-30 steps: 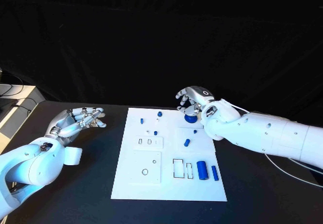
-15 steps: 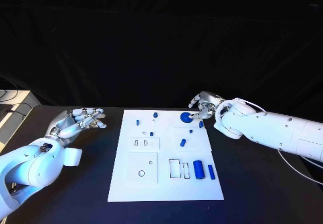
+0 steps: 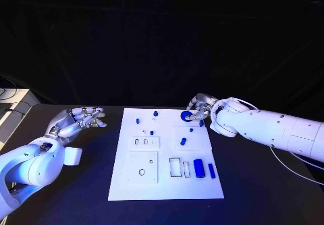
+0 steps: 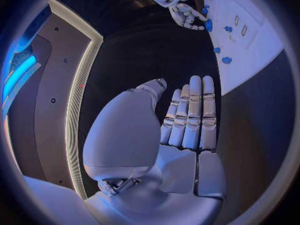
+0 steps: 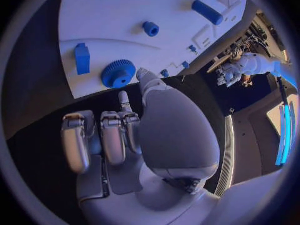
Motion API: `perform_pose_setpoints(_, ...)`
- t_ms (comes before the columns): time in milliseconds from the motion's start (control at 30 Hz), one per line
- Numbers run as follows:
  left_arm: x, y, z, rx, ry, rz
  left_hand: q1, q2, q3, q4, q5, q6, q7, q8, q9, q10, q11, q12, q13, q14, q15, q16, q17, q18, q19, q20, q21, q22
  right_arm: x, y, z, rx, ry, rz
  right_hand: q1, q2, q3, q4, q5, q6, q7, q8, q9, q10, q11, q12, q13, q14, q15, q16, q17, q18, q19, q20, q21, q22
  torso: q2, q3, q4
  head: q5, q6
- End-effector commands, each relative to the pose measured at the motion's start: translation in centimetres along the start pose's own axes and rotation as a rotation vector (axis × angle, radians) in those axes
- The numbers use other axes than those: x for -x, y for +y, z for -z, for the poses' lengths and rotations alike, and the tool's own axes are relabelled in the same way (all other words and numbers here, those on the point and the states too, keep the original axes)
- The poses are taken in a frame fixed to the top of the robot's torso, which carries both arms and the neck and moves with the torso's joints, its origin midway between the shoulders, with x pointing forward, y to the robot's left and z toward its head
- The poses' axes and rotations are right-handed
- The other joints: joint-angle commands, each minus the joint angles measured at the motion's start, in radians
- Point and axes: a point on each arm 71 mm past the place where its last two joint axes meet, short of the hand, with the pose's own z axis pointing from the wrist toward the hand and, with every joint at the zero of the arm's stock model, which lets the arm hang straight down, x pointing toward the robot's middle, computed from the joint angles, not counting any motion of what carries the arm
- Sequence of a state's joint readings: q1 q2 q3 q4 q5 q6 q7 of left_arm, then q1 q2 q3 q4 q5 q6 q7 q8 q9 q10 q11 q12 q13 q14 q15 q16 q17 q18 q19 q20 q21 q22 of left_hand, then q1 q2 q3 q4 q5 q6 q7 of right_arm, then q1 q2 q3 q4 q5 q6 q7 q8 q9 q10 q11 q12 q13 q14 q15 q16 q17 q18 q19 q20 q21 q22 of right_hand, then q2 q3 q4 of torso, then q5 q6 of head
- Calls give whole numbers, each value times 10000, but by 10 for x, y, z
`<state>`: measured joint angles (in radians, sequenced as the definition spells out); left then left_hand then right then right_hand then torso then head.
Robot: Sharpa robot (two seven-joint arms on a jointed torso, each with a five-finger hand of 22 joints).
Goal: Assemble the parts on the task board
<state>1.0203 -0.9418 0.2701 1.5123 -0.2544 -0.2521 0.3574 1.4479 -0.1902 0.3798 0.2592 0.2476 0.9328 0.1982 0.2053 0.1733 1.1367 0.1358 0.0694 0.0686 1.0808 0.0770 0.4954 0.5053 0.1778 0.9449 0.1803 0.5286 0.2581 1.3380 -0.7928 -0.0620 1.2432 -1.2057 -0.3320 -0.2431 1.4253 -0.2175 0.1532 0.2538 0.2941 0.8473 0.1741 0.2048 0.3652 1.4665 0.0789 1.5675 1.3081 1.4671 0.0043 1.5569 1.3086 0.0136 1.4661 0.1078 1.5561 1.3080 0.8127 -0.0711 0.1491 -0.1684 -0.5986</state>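
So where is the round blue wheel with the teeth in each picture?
Head view: the round blue toothed wheel lies at the far right corner of the white task board, beside the right hand.
Left wrist view: far off, probably the small blue piece by that hand's fingers.
Right wrist view: on the board, beside the thumb tip.
Shared landmark: the right hand next to it.

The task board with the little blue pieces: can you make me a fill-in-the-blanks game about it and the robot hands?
1. The task board is the colour ____.
2. The round blue gear lies at the board's far end, next to the ____ robot hand.
3. The left robot hand is over the ____ table, beside the board.
4. That left robot hand holds ____.

Missing words: white; right; black; nothing
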Motion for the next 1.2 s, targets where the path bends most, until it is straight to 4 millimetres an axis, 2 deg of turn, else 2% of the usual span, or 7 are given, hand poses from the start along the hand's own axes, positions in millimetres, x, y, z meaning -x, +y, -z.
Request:
perform_pose_setpoints(33, -1, -1, 0, -136, 105, 0, -16, -90, 68, -3, -61, 24, -17, -65, 15, 29, 14, -37, 1, -23, -6, 62, 17, -8, -55, -9, 43, 18, -2, -4, -1, -405, 57, -9, 92, -15, -18, 31, 36, -63, -27, 28, 9, 1043, 80, 33, 2627, 927, 66, 36, 2098, -100, 983, 36, 39, 2484, 6, -6, -11, -8, -11)
perform_pose_setpoints(100, -1, -1, 0, -141, 87, -9, -17, -89, 69, -3, -61, 24, -16, -66, 15, 27, 15, -39, 1, -23, -6, 64, 18, -8, -55, -9, 46, 20, -3, -4, -2, -414, 49, 4, 104, -8, -18, 39, 44, -66, -25, 31, 10, 1043, 81, 33, 2627, 929, 67, 38, 2110, -104, 989, 38, 50, 2499, -1, -3, -31, -3, -19)
perform_pose_setpoints(333, -1, -1, 0, -134, 102, -2, -17, -89, 69, -3, -61, 24, -16, -66, 15, 27, 15, -39, 1, -23, -6, 64, 18, -8, -55, -9, 46, 20, -4, -2, -3, -406, 23, 98, 215, 70, 34, 87, 70, -41, -27, 89, 23, 1043, 82, 33, 2627, 928, 72, 40, 2111, -113, 1005, 47, 78, 2536, -19, -17, 0, 6, -74)
perform_pose_setpoints(467, -1, -1, 0, -126, 95, -6, -17, -89, 69, -3, -61, 24, -16, -66, 15, 27, 15, -39, 1, -23, -6, 64, 18, -8, -55, -9, 46, 20, -5, -4, -4, -468, 66, 194, 256, 90, 60, 93, 74, -35, -27, 106, 26, 1043, 81, 33, 2627, 929, 73, 41, 2118, -114, 1008, 48, 82, 2542, -21, -11, -17, 17, -102)
perform_pose_setpoints(733, -1, -1, 0, -118, 82, -14, -17, -89, 69, -3, -61, 24, -16, -66, 15, 27, 15, -39, 1, -23, -6, 64, 18, -8, -55, -9, 46, 20, -10, -4, -5, -483, 276, 338, 302, 95, 85, 94, 72, -19, -30, 131, 32, 1043, 80, 33, 2627, 933, 73, 45, 2137, -124, 1026, 50, 112, 2581, -13, 3, -31, 64, -110)
perform_pose_setpoints(900, -1, -1, 0, -116, 83, -13, -17, -89, 69, -3, -61, 24, -16, -66, 15, 27, 15, -39, 1, -23, -6, 64, 18, -8, -55, -9, 46, 20, -13, -3, -5, -470, 340, 334, 387, 133, 156, 101, 78, 28, -38, 187, 45, 1043, 74, 33, 2627, 935, 71, 48, 2148, -127, 1031, 51, 121, 2592, -20, -10, -4, 52, -120)
perform_pose_setpoints(1200, 0, -1, 0, -112, 63, -24, -22, -87, 80, -5, -60, 18, -8, -72, 18, 11, 21, -52, -5, -21, -4, 81, 34, -4, -65, -6, 74, 37, -17, -4, -6, -468, 409, 386, 487, 175, 277, 113, 126, 113, -54, 266, 59, 1043, 60, 33, 2627, 939, 62, 53, 2173, -136, 1047, 48, 147, 2628, -21, -10, -15, 65, -148)
